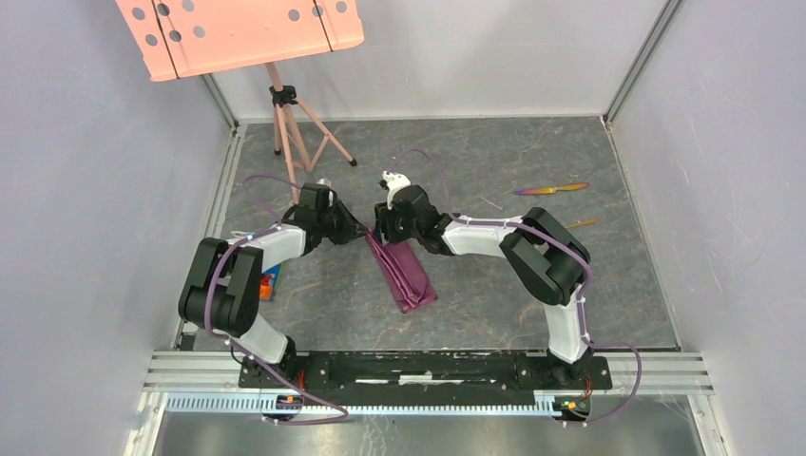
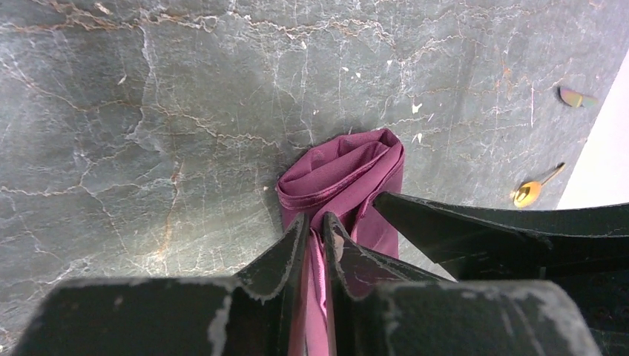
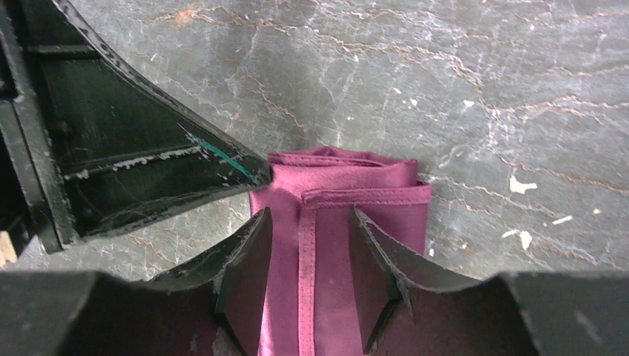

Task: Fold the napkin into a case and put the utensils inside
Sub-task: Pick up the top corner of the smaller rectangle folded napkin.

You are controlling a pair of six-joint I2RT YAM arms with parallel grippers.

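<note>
The plum-purple napkin lies as a narrow oblong case in the middle of the table, running from the grippers toward the near right. My left gripper is shut on a thin fold of the napkin at its far end, as the left wrist view shows. My right gripper is open, its jaws standing either side of the napkin's hemmed end in the right wrist view. The rainbow knife and the gold spoon lie on the table at the far right, apart from the cloth.
A small blue-and-orange object lies by the left arm. A pink perforated board on a tripod stands at the back left. Grey walls close in the table on three sides. The spoon and knife also show in the left wrist view.
</note>
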